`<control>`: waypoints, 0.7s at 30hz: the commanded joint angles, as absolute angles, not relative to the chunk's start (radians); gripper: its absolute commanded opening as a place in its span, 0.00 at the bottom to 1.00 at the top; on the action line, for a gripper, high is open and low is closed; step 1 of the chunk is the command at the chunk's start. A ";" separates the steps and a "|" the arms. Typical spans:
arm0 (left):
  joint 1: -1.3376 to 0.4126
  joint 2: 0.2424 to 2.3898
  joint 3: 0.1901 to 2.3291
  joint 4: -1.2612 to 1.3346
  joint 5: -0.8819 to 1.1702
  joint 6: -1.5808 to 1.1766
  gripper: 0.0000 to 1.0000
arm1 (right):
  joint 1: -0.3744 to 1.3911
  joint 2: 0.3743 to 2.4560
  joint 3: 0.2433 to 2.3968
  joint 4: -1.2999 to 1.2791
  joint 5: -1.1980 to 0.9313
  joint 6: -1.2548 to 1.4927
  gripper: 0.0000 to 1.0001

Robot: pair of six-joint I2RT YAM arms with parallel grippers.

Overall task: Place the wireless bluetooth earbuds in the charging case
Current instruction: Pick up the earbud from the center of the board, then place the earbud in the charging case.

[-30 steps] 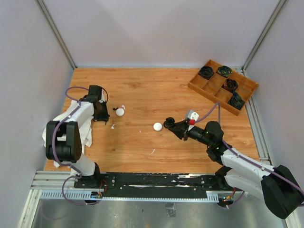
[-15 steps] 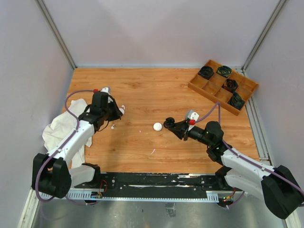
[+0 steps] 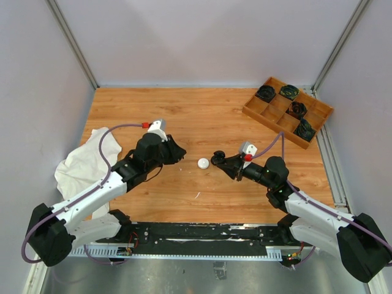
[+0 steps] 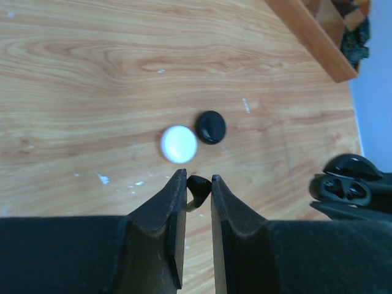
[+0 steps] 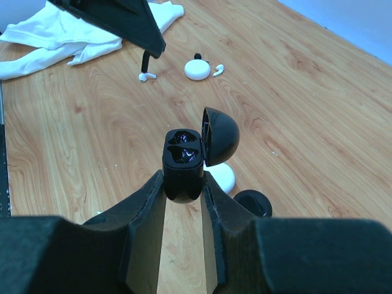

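So right now my left gripper [image 4: 197, 178] is pinched down on a black bud [image 4: 198, 187], held right at the fingertips above the table [image 3: 184, 116]. My right gripper [image 5: 184, 180] is clamped round the case [image 5: 182, 158], which has its lid [image 5: 222, 138] flipped open and its wells facing up. They're too dark for me to tell what's in them. The black bud sits well left of the case, with a wide gap between them. Down on the wood between the two there's a white puck [image 3: 203, 163], with a black puck [image 4: 211, 127] just beside it on the right, under my right gripper. Further left there's a second white puck [image 5: 197, 69] with a white bud [image 5: 218, 69] right next to it and one more white bud [image 5: 146, 76] lying nearby. A cloth [image 5: 73, 37] is bunched up at the left edge.
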State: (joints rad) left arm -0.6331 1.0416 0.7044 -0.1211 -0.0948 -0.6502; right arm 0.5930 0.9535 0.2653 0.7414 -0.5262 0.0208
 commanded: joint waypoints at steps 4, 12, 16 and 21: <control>-0.801 1.013 0.663 0.089 -0.261 -0.768 0.15 | 0.604 0.949 0.257 0.824 -0.511 0.022 0.02; -0.916 1.038 0.666 0.245 -0.342 -0.829 0.16 | 0.605 0.976 0.256 0.840 -0.512 0.026 0.02; -0.954 1.059 0.671 0.304 -0.364 -0.848 0.16 | 0.604 0.980 0.255 0.845 -0.506 0.028 0.02; -0.993 1.096 0.670 0.366 -0.388 -0.869 0.16 | 0.603 0.984 0.253 0.848 -0.499 0.031 0.02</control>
